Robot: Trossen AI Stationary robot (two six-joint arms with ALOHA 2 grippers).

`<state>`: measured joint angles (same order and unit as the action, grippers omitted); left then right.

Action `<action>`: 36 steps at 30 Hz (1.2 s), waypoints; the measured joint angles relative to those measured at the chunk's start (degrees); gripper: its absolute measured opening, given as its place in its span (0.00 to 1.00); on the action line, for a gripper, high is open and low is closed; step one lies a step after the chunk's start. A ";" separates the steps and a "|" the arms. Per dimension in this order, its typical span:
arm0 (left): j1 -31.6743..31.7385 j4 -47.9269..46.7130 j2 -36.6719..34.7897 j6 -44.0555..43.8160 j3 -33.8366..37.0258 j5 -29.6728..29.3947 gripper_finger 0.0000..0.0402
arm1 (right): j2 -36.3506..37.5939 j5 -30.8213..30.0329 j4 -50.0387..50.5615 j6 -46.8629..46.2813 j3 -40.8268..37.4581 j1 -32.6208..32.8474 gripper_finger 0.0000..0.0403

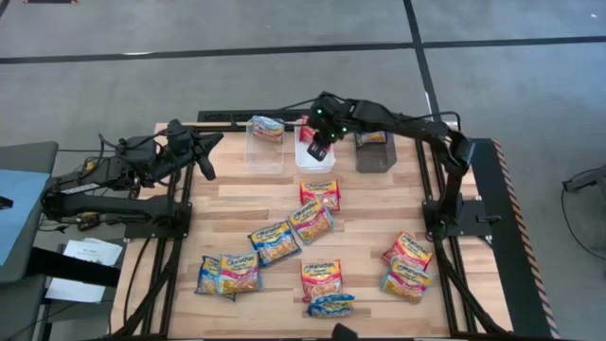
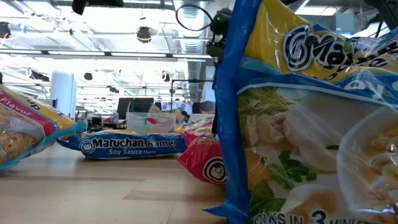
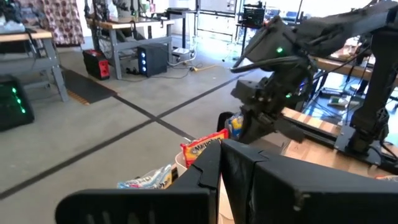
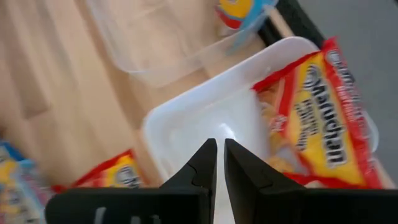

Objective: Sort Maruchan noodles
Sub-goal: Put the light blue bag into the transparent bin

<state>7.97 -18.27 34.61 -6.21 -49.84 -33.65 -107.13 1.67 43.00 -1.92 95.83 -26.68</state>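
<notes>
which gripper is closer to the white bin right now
The right. The right gripper hangs directly over the white bin, where a red-edged noodle packet leans. The left gripper is parked above the table's far-left corner, beside the clear bin.

One red-edged yellow Maruchan packet (image 4: 320, 115) is propped tilted inside the white bin (image 4: 186, 118). A blue-edged packet (image 1: 267, 128) is held in the clear bin beside it. Another lies in the dark bin, and the remaining packets (image 1: 294, 242) are scattered on the table in front of the bins.

Three bins (image 1: 312, 147) line the bench's (image 1: 237, 204) far edge; ramen packets (image 1: 284, 237) lie scattered in front of them
</notes>
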 joint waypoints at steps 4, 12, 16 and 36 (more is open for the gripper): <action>-0.02 0.16 -0.28 1.15 0.00 0.37 0.00 | 0.07 0.00 6.66 -1.29 3.15 2.80 0.14; -0.02 -0.41 -2.23 1.27 -1.04 0.41 0.00 | 0.04 0.00 18.65 -4.36 3.30 9.07 0.14; 0.00 -1.94 -2.99 2.01 -3.39 3.46 0.00 | 0.51 0.00 21.03 -7.47 3.28 12.80 0.14; -0.02 -5.14 -3.91 -0.04 -4.87 18.94 0.00 | 5.79 -3.53 32.96 -25.39 -1.22 32.69 0.14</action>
<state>7.94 -23.40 30.70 -6.25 -54.72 -14.70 -101.34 -1.86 75.96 -27.30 94.61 6.01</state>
